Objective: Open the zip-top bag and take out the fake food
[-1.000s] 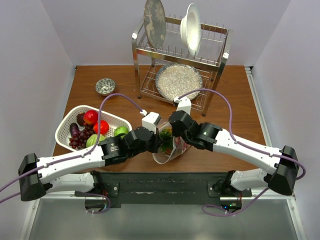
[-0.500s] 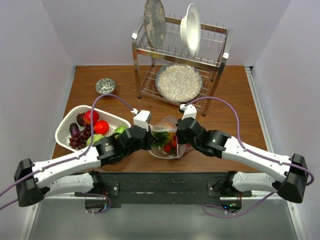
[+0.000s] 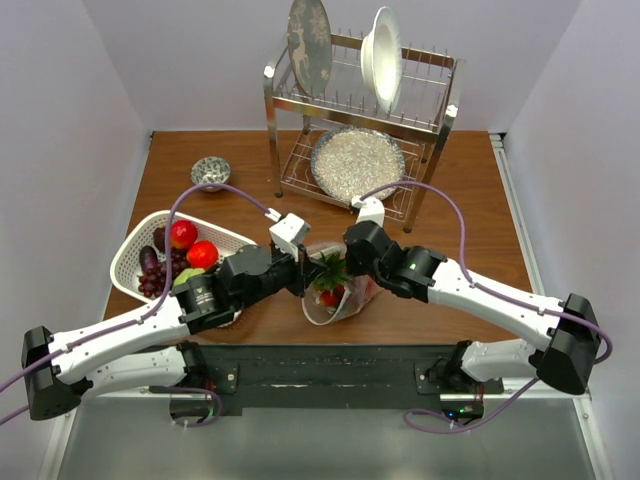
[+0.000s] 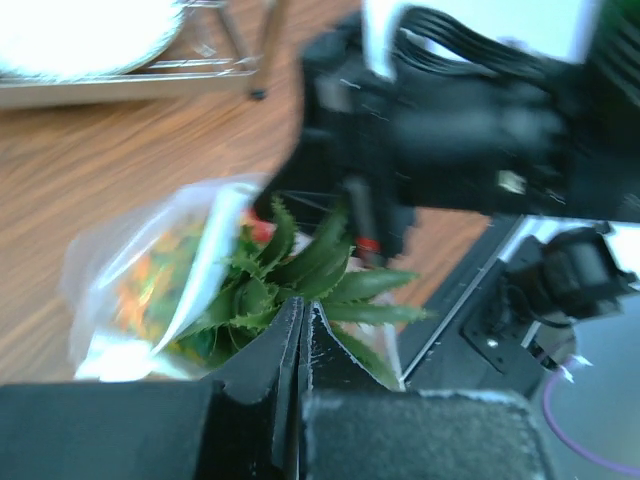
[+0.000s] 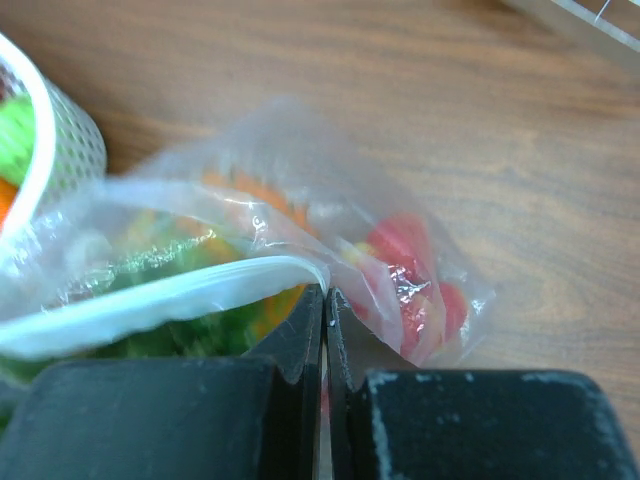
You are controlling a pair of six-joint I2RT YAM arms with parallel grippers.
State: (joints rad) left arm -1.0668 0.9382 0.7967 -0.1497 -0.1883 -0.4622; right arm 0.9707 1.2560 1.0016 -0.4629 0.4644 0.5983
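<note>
Between the two grippers, the bag (image 3: 338,305) sat on the table (image 3: 450,190), food (image 3: 329,273) inside (green leaves poking up). The left gripper (image 3: 301,275) was pressed together beside its left edge; the right gripper (image 3: 352,272) pinched its right side.

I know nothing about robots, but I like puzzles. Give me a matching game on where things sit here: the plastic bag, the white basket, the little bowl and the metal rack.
Things:
1. zip-top bag
2. white basket
3. small bowl
4. dish rack

Places:
A. far middle, holding plates
B. left side, full of fruit
C. near middle, between the left gripper and the right gripper
D. far left, beyond the basket

Pairs: 1-C, 2-B, 3-D, 4-A
</note>
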